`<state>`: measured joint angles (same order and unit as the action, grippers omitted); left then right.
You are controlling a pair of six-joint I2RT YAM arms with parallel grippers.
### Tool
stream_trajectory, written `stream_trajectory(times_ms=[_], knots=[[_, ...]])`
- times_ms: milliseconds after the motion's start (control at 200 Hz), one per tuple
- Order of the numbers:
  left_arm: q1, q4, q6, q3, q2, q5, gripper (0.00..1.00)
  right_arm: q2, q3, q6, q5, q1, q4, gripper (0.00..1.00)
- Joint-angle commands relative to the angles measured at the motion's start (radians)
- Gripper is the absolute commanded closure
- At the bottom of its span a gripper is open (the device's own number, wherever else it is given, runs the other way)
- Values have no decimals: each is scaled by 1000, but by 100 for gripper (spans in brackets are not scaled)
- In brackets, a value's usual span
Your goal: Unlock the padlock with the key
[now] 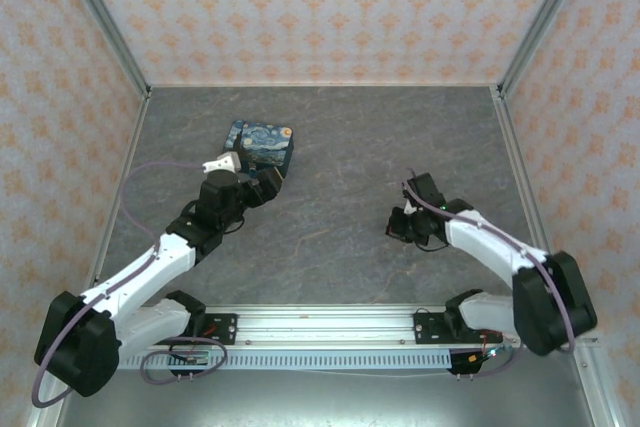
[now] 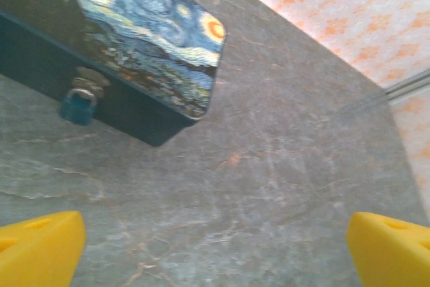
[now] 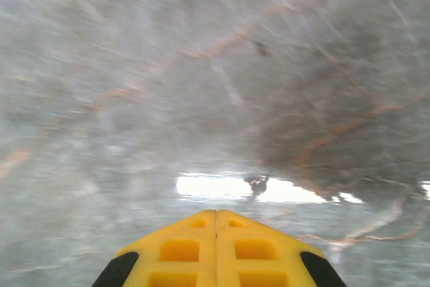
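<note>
Left end effector (image 2: pixel 215 250) wide apart — right end effector (image 3: pixel 216 216) tight together.

tabletop (image 2: pixel 269 186): grey veined stone-look, matt | tin (image 2: pixel 154 31): painted, glossy | padlock (image 2: pixel 77 107): teal body, metal shackle | right tool (image 3: pixel 216 214): yellow plastic, smooth

Soft even light overhead; right wrist view blurred, white glare streak on the table (image 3: pixel 134 65)
</note>
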<state>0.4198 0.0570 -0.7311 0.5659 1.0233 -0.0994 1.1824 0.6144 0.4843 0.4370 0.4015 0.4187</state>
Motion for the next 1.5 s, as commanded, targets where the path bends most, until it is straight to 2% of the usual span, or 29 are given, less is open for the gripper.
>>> stream_trajectory(times_ms=[0,175,315,435,545,871,981,1296,1496], knots=[[26,47,-123,70,9,-82,0,-105,-15,186,59,2,-209,100],[88,156,-326,143,106,-176,2,-215,-8,387,35,3,-398,100],[145,406,-516,146,191,-184,3,-250,-5,586,-1,2,-577,100],[179,609,-580,169,242,-159,3,-250,-1,754,-32,7,-731,100],[203,717,-628,212,290,-155,1,-250,27,845,-73,23,-793,100],[287,858,-754,326,447,-155,0,-191,120,885,-127,110,-839,100],[312,857,-765,352,486,-156,0,-150,143,879,-129,148,-863,100],[325,870,-762,350,488,-136,0,-95,142,886,-162,197,-879,100],[326,861,-758,343,479,-131,8,-129,130,858,-208,198,-794,100]])
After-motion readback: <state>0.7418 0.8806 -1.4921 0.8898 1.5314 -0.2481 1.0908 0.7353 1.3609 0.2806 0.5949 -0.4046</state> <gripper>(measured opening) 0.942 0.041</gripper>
